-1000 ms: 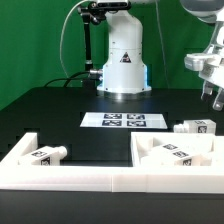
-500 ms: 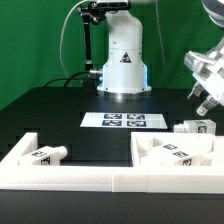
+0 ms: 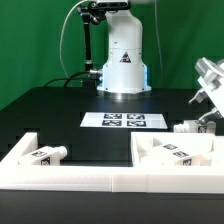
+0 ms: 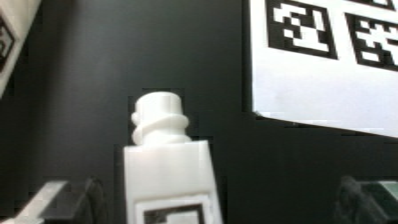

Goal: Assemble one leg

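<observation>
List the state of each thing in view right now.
gripper: jaws open, either side of the leg, not closed on it.
leg: lying on its side, ungrasped.
other leg: lying on its side, far from the gripper.
marker board: lying flat.

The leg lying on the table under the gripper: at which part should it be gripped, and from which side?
Grip the leg on its square body, from above, with one finger on each flat long side. It lies flat on the table, so its top is free, and the open gripper looks wide enough. Avoid the rounded, ribbed tip: it would probably slip.
</observation>
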{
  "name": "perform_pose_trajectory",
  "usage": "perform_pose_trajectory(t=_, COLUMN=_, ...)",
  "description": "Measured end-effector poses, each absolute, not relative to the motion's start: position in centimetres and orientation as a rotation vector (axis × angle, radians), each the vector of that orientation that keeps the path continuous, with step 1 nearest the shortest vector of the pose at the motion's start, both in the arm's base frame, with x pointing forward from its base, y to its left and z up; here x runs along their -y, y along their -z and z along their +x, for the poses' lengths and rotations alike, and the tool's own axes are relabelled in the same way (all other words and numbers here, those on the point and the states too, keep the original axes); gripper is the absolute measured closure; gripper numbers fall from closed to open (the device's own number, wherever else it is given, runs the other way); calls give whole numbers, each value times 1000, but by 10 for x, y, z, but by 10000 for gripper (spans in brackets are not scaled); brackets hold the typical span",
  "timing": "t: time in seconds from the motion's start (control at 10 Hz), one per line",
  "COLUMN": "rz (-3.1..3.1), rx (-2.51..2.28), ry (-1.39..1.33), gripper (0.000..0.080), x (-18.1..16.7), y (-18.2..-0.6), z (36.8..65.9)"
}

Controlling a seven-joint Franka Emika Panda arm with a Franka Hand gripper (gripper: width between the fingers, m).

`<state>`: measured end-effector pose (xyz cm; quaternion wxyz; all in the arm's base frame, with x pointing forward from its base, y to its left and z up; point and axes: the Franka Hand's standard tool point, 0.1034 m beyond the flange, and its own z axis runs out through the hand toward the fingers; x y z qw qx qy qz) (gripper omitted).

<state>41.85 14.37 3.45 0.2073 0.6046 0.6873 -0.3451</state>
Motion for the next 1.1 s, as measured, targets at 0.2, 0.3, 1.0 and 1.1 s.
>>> perform_pose_trajectory(t=0.2, rz=1671, rx=-1939, ry=960, gripper=151, x=-143, y=-37, z=423)
perform_pose_trajectory(t=0.3, rz=1670, rx=-1940, ry=963, gripper=151, x=-143, y=-37, z=422)
perform_pose_trajectory(t=1.0, rz=1680, rx=-2016, ry=929, gripper=151, x=-142, y=-15, z=422)
perform_pose_trajectory(t=1.1, rz=1679, rx=-2019, ry=933, gripper=151, x=-142, y=-13, z=420)
